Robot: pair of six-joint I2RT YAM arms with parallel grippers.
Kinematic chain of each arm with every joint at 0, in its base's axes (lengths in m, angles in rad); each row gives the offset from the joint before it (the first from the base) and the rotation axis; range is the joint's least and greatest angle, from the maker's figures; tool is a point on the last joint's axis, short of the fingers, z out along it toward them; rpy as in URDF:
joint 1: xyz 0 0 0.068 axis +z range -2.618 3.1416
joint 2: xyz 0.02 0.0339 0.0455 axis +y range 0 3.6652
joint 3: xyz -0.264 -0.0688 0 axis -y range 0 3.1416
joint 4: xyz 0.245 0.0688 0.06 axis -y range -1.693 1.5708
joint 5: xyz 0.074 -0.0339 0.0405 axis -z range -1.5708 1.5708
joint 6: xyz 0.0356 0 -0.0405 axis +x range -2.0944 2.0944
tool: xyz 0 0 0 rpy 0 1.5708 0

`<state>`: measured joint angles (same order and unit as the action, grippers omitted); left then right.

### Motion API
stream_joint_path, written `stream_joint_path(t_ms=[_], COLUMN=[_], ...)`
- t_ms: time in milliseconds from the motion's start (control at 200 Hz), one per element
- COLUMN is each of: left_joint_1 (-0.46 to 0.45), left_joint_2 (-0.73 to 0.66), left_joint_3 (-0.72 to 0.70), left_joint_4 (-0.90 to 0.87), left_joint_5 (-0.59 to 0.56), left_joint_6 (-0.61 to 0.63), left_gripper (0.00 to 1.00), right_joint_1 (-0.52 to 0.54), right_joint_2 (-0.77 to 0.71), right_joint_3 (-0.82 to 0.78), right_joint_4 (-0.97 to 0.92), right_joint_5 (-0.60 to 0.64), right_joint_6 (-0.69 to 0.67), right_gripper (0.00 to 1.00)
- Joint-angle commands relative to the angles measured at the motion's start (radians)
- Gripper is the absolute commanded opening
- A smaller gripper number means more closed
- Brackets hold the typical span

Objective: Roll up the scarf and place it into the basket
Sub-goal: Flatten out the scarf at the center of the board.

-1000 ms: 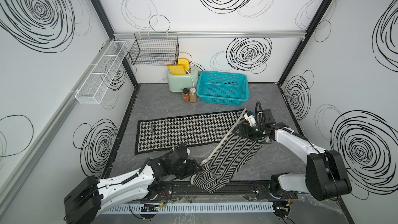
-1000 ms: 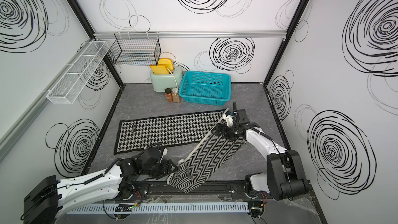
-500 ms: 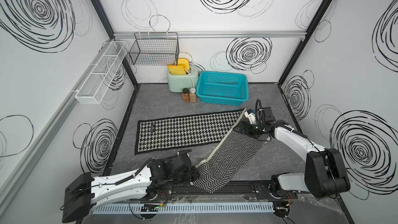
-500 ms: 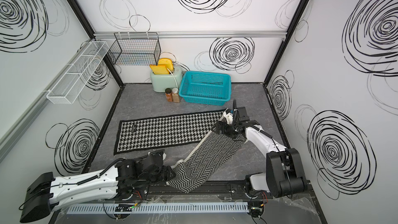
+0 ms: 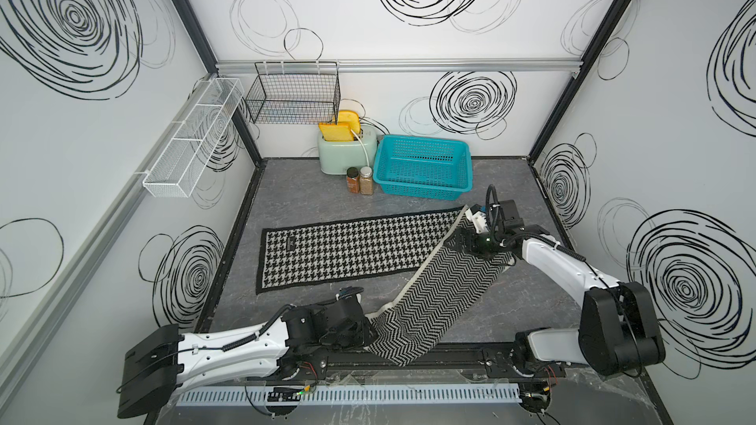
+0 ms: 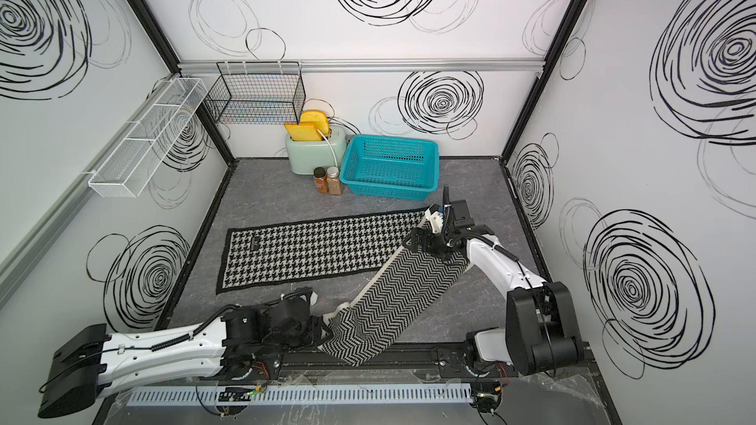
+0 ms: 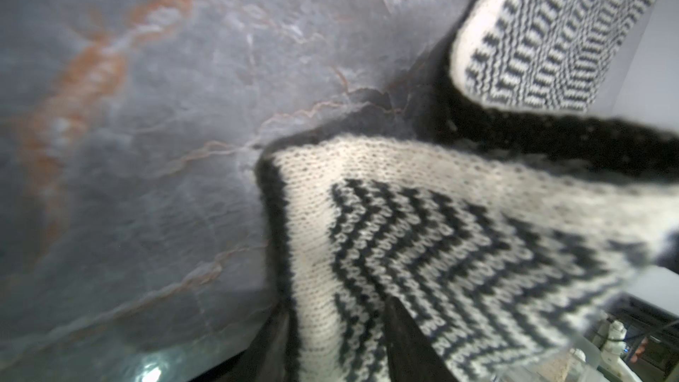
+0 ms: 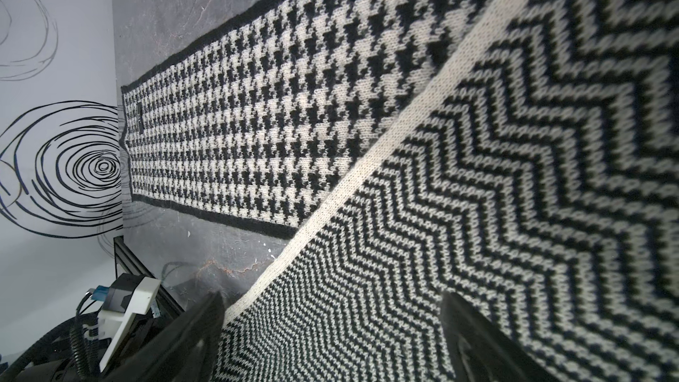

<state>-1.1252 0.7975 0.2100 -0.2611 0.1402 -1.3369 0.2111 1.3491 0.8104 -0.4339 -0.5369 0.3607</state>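
Support surface: grey marbled table (image 5: 307,198), seen in both top views.

- Basket (image 5: 421,191): stands at the table's rear edge.
- Toaster (image 5: 347,153): just beside the basket, on its left.
- Two jars (image 5: 359,180): side by side at the basket's front left corner, before the toaster.
- Scarf (image 5: 347,253): in front of the basket, near but not touching. The houndstooth length lies flat, running leftward. At the end nearest the basket it folds over, chevron side up, and runs diagonally away from the basket to the near edge.
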Motion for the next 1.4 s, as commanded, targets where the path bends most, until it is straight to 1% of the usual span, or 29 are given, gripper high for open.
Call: stream_joint_path(t_ms=[0, 135, 175, 185, 285, 350, 470, 565, 675, 745, 845, 940, 1010, 1085, 1155, 1205, 1260, 1395], left_joint_1=[0.023, 0.039, 0.046, 0.048, 0.077, 0.107, 0.176, 0.25, 0.351, 0.425, 0.526, 0.598, 0.635, 0.665, 0.694, 0.712, 0.728, 0.787], left_joint_2=[-0.027, -0.02, -0.015, -0.013, -0.008, -0.007, 0.01, 0.04, 0.081, 0.099, 0.129, 0.176, 0.214, 0.235, 0.236, 0.231, 0.219, 0.187], left_joint_3=[-0.048, -0.047, -0.036, -0.032, 0.033, 0.111, 0.31, 0.49, 0.688, 0.802, 0.947, 1.081, 1.167, 1.231, 1.261, 1.27, 1.272, 1.272], left_joint_4=[0.032, 0.045, 0.037, 0.034, -0.018, -0.088, -0.263, -0.405, -0.537, -0.574, -0.593, -0.612, -0.629, -0.638, -0.64, -0.645, -0.651, -0.668], left_joint_5=[-0.012, -0.02, -0.021, -0.022, -0.036, -0.057, -0.132, -0.195, -0.264, -0.282, -0.271, -0.261, -0.266, -0.265, -0.248, -0.231, -0.217, -0.181], left_joint_6=[-0.039, -0.026, -0.013, -0.01, 0.048, 0.106, 0.255, 0.378, 0.504, 0.569, 0.644, 0.716, 0.763, 0.795, 0.816, 0.826, 0.837, 0.865], left_gripper=[0.24, 0.12, 0.05, 0.0, 0.0, 0.0, 0.0, 0.0, 0.0, 0.0, 0.0, 0.0, 0.0, 0.0, 0.0, 0.0, 0.0, 0.0], right_joint_1=[-0.009, -0.012, -0.013, -0.014, -0.017, -0.018, -0.018, -0.022, -0.052, -0.083, -0.115, -0.142, -0.164, -0.192, -0.209, -0.217, -0.223, -0.217], right_joint_2=[-0.007, -0.013, -0.017, -0.017, -0.026, -0.033, -0.046, -0.041, -0.008, 0.023, 0.075, 0.134, 0.18, 0.215, 0.242, 0.262, 0.287, 0.348], right_joint_3=[0.028, 0.03, 0.034, 0.035, 0.051, 0.073, 0.133, 0.182, 0.249, 0.304, 0.393, 0.46, 0.476, 0.46, 0.423, 0.395, 0.371, 0.375], right_joint_4=[-0.032, -0.045, -0.049, -0.05, -0.065, -0.081, -0.118, -0.133, -0.12, -0.115, -0.122, -0.132, -0.132, -0.102, -0.061, -0.03, 0.01, 0.041], right_joint_5=[0.015, 0.024, 0.027, 0.029, 0.045, 0.066, 0.117, 0.157, 0.164, 0.167, 0.185, 0.222, 0.234, 0.221, 0.218, 0.221, 0.191, 0.175], right_joint_6=[-0.018, -0.023, -0.025, -0.025, -0.032, -0.043, -0.072, -0.084, -0.073, -0.064, -0.064, -0.084, -0.09, -0.079, -0.074, -0.079, -0.085, -0.117], right_gripper=[0.95, 0.95, 0.95, 0.95, 0.94, 0.95, 0.96, 0.99, 1.0, 0.99, 0.99, 0.99, 0.99, 0.99, 0.99, 0.99, 0.99, 0.99])
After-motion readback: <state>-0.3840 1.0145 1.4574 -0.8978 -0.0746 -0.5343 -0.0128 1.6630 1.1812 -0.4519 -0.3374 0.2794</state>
